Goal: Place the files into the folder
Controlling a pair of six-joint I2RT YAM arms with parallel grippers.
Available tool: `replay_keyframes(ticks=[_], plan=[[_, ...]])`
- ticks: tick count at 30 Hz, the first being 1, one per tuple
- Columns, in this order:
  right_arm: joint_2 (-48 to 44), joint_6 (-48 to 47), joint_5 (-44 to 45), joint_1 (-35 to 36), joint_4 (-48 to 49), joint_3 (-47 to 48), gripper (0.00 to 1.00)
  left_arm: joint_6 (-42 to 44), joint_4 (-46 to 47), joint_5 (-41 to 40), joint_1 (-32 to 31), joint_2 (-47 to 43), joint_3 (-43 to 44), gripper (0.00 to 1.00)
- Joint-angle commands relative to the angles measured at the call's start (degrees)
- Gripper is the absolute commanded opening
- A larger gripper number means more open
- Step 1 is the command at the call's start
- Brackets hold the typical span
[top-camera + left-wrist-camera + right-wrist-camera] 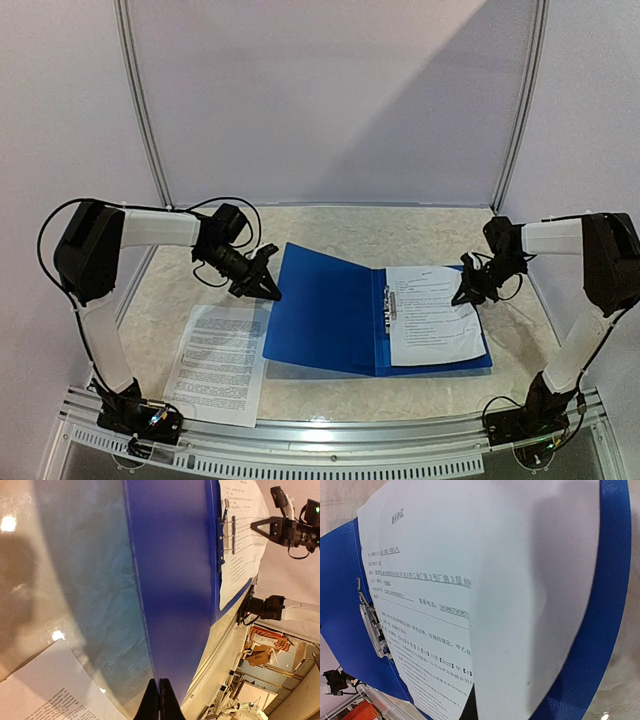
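The dark-blue folder (320, 310) lies open mid-table, its metal spine clip (389, 303) exposed. My left gripper (268, 290) is shut on the far-left edge of the cover (175, 580), which it holds raised off the table; its fingertips (159, 682) pinch that edge. My right gripper (463, 293) is shut on the right edge of one printed file sheet (432, 315), which rests curled over the folder's right half (615, 605). In the right wrist view that sheet (470, 555) hides part of the jaws. The second sheet (218, 362) lies flat on the table left of the folder.
An aluminium rail (330, 440) runs along the near table edge. White panels and metal posts (145, 110) wall the back. The clip also shows in the left wrist view (225, 525) and in the right wrist view (372, 627).
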Motion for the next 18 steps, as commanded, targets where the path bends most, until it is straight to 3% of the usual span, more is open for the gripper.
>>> replay_keyframes(ticks=[1, 18], plan=[[-1.22, -0.68, 0.36, 0.24, -0.93, -1.2, 0.0, 1.08, -0.41, -0.74, -1.01, -1.65, 1.14, 0.0], [-2.21, -0.79, 0.73, 0.26, -0.99, -1.51, 0.01, 1.21, -0.66, -0.63, -0.96, -1.5, 1.49, 0.0]])
